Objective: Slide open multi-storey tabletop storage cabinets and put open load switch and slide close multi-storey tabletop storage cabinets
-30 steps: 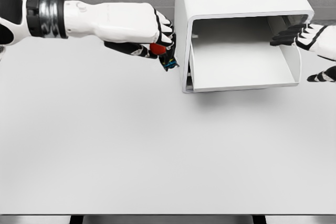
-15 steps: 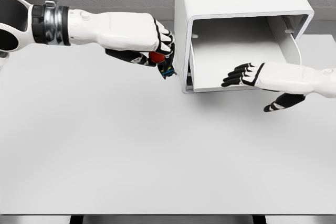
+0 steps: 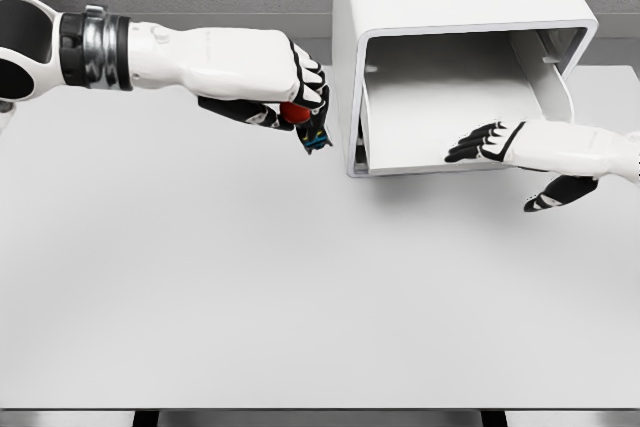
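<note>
From the head view, a white cabinet (image 3: 450, 7) stands at the back of the pale grey desk (image 3: 250, 287). Its drawer (image 3: 455, 112) is pulled out toward the front, and it looks like a shallow white tray with low walls.

The left hand (image 3: 285, 87) comes in from the left and hangs above the desk, just beside the cabinet's left wall. Its fingers are curled tight around the load switch (image 3: 308, 125). The switch is small. It has a round red part tucked under the fingers and a dark body with a bit of blue poking out below.

The right hand (image 3: 520, 147) reaches in from the right, over the front edge of the drawer. Its black fingers (image 3: 470, 142) are spread and hold nothing.
</note>
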You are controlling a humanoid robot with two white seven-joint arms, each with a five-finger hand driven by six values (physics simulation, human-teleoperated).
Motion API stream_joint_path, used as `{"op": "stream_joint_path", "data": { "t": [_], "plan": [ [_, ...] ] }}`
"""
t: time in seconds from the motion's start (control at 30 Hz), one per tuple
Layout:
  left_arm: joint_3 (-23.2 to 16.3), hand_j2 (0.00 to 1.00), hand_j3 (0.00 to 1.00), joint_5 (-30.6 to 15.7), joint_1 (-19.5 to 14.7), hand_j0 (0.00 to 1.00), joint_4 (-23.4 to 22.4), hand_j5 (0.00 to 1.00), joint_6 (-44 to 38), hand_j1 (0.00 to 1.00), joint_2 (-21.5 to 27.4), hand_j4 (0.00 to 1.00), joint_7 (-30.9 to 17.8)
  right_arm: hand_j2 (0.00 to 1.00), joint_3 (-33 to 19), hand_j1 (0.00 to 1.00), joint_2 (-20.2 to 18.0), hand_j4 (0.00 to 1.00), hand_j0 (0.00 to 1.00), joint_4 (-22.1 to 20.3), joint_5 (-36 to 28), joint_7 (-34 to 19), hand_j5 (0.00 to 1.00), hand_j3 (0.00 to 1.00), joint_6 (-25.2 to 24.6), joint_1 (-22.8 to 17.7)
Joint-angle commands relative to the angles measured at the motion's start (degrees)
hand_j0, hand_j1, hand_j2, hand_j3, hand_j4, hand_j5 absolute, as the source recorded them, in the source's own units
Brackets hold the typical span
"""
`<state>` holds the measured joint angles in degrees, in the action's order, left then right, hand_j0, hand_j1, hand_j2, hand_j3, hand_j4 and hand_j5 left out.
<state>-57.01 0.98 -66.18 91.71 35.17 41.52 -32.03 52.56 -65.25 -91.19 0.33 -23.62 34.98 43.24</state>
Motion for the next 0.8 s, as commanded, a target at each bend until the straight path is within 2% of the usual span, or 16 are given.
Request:
{"op": "stream_joint_path", "data": {
  "t": [0.0,0.17,0.27,0.4,0.77],
  "plan": [
    [0.06,0.43,0.43,-0.36,0.0,0.43,0.04,0.43,-0.17,0.43,0.05,0.43,0.04,1.0,0.0,1.0,-0.05,1.0,1.0,0.14,0.2,-0.11,1.0,1.0,0.02,0.0],
    [0.06,0.43,0.43,-0.36,0.09,0.43,0.04,0.43,-0.17,0.43,0.14,0.43,0.04,1.0,0.0,1.0,-0.58,1.0,1.0,0.23,0.11,0.06,1.0,1.0,0.02,-0.96],
    [0.06,0.43,0.43,-0.54,0.0,0.43,0.04,0.43,-0.17,0.43,0.14,0.43,0.04,1.0,-0.27,1.0,-4.0,1.0,1.0,-2.32,0.2,0.15,1.0,1.0,0.02,-1.14],
    [0.06,0.43,0.43,-0.8,-0.18,0.43,0.04,0.43,-0.17,0.43,0.23,0.43,0.04,1.0,-0.18,1.0,-5.06,1.0,1.0,-3.9,0.2,0.06,1.0,1.0,0.02,-1.75],
    [0.06,0.43,0.43,-1.68,-0.53,0.43,0.48,0.43,-0.17,0.43,1.02,0.43,0.13,1.0,0.0,1.0,-8.84,1.0,1.0,-4.96,0.2,0.24,1.0,1.0,0.02,-3.16]
  ]
}}
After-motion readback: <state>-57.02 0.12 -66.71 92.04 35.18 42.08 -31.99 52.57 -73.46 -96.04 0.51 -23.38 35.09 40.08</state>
